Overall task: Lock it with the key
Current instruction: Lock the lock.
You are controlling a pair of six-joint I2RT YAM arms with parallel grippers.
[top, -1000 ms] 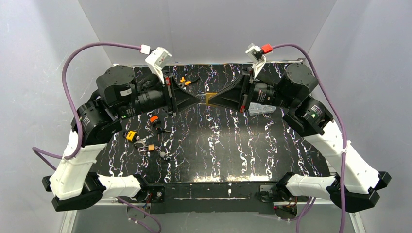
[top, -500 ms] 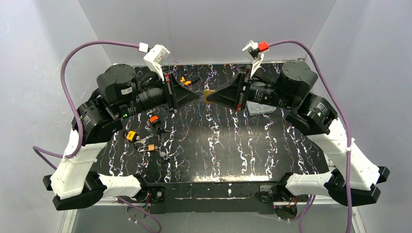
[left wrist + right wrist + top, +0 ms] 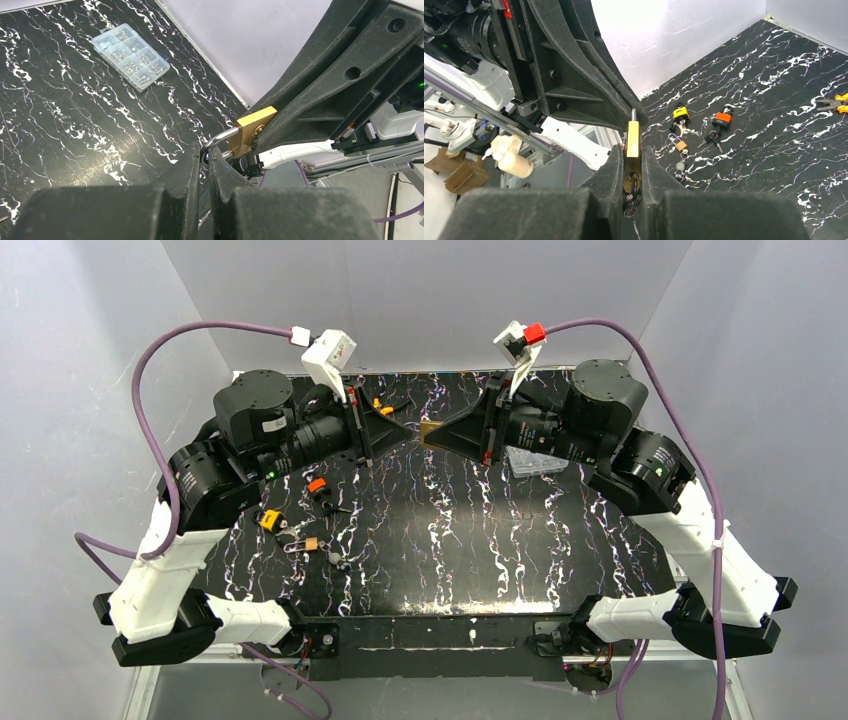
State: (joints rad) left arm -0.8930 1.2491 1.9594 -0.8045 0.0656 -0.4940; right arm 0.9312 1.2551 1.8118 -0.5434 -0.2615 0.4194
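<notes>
Brass padlock (image 3: pixel 431 432) slightly farther back than before

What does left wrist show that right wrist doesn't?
Left wrist only: the clear plastic compartment box, and the curve of the silver shackle running into the left gripper's shut jaws. Right wrist only: a small yellow padlock, an orange padlock, orange-handled pliers, and a metal key ring hanging under the lock. Both: the brass padlock clamped in the right gripper.

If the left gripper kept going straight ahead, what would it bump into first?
Most likely the brass padlock that the right gripper holds: the left gripper is shut right at its shackle.
</notes>
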